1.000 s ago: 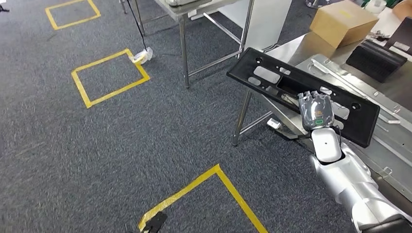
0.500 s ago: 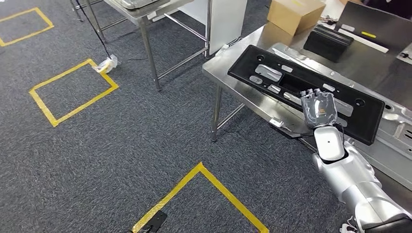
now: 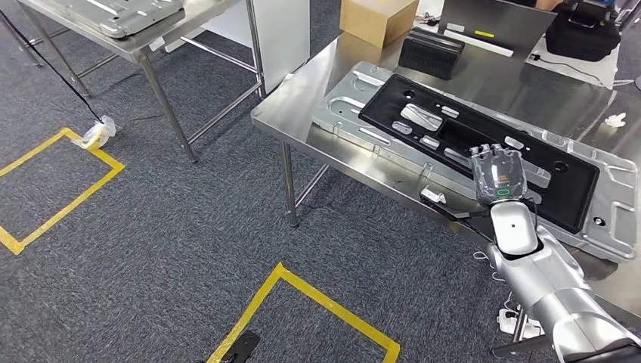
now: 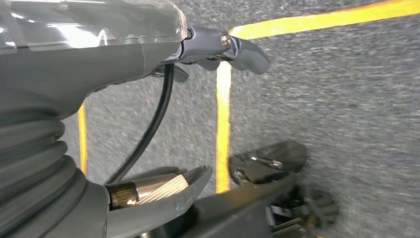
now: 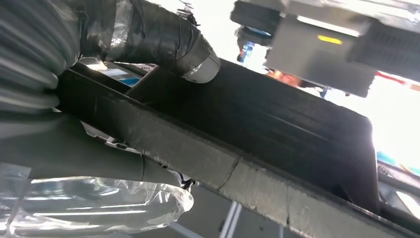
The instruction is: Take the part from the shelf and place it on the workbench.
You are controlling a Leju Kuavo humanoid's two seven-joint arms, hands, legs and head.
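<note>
Holding the black part (image 3: 476, 144) over the workbench (image 3: 302, 106), the right hand (image 3: 497, 175) has its fingers wrapped around its near edge. The part is off the shelf, just above a metal sheet (image 3: 616, 204). Setting down and letting go are left; the left hand (image 4: 218, 47) holds nothing.

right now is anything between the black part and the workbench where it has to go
The right hand holds the black part over the workbench. A silver sheet-metal panel already lies on the bench right beneath the part, so it would land on that panel, not bare steel. Nothing else visible blocks it.
</note>
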